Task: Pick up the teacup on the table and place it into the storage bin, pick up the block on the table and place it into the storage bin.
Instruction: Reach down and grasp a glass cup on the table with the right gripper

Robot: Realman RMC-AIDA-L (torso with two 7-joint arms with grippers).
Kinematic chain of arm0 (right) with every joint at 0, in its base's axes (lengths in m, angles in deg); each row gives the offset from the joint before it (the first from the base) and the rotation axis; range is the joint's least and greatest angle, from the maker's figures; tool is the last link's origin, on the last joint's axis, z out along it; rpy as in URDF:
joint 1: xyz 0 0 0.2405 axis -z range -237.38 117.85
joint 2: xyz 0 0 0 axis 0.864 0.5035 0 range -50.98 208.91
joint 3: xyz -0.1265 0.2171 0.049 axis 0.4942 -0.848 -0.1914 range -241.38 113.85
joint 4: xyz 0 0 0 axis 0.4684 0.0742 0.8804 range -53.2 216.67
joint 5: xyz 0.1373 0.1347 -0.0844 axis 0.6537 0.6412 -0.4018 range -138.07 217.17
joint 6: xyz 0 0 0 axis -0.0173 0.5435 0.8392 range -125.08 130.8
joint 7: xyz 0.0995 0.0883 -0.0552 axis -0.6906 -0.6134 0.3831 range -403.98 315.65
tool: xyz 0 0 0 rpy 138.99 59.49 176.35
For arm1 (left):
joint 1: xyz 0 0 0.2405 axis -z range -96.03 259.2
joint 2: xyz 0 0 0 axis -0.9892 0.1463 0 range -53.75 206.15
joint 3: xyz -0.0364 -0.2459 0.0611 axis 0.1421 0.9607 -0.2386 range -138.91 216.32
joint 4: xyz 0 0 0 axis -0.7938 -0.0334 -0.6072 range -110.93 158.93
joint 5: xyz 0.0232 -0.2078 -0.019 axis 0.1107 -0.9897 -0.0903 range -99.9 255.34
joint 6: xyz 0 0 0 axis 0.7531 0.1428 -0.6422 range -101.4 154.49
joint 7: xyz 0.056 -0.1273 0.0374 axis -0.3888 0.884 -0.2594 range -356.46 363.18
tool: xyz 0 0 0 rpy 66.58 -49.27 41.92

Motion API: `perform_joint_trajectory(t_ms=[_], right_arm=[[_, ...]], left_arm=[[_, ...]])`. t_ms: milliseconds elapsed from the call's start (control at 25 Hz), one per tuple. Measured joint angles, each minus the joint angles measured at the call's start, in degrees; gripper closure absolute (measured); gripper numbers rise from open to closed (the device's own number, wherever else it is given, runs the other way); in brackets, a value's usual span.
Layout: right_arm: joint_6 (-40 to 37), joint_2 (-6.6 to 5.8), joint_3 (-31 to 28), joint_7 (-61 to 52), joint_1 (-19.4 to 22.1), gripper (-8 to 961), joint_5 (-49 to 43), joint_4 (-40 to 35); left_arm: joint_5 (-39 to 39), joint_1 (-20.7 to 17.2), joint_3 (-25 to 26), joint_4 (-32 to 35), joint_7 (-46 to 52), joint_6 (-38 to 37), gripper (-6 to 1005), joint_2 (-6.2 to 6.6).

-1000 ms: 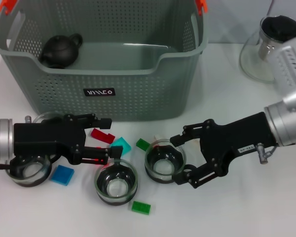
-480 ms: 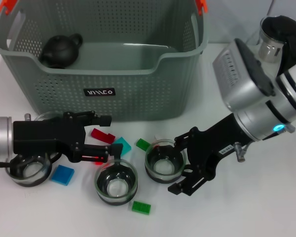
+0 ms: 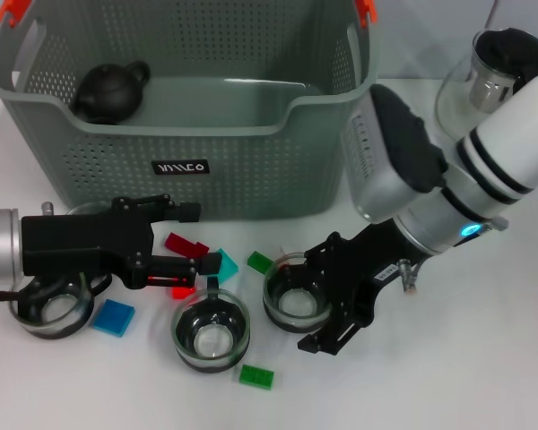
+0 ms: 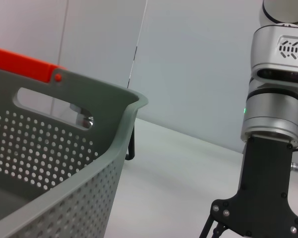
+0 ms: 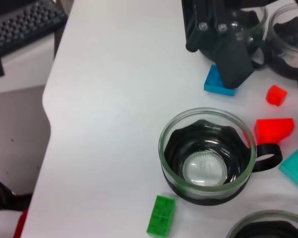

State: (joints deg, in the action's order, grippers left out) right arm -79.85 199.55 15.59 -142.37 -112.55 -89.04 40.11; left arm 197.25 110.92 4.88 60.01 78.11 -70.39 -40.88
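My right gripper [image 3: 310, 300] has swung down, jaws wide around the teacup [image 3: 298, 300], ready to grab, while left gripper [image 3: 190, 248] holds wide over red block [image 3: 186, 245].

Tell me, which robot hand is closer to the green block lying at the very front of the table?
The right. The right gripper is just beside and behind the green block, at a glass teacup. The left gripper is farther back, near the storage bin.
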Motion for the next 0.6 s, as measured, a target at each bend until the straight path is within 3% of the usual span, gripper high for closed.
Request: perform_joint_trajectory(t_ms=[600], right_arm=[[7.54,0.4,12.21,-5.62,-2.31,10,0.42,0.05]], left_arm=[[0.07,-1.39,-0.02,-0.05,-1.08,0.0,123,0.41]])
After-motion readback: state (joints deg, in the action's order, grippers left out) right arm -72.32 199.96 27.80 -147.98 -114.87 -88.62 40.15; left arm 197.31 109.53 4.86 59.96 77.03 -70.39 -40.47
